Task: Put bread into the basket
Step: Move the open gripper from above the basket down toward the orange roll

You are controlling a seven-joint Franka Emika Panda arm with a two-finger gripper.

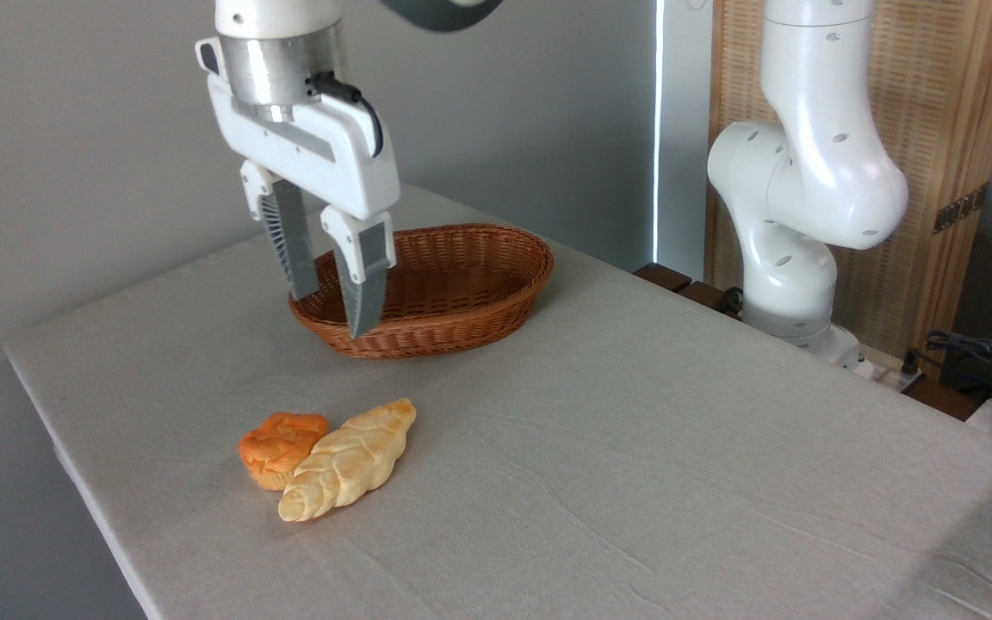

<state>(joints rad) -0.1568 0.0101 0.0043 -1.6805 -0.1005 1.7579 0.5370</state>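
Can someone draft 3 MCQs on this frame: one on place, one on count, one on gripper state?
1. Where does the orange bun lie?
A. Inside the wicker basket
B. On the table, against the pale braided loaf
C. Between the gripper's fingers

2. How many bread items are on the table?
A. One
B. Two
C. Four

3. What state is the gripper in?
A. Open and empty, raised above the table
B. Shut on the bun
C. Shut on the basket's rim

Answers:
1 B: the bun rests on the cloth, touching the braided loaf at its left.
2 B: only the bun and the loaf show; the wicker basket holds nothing visible.
3 A: there is a gap between the fingers and nothing in it, at the basket's near-left end.
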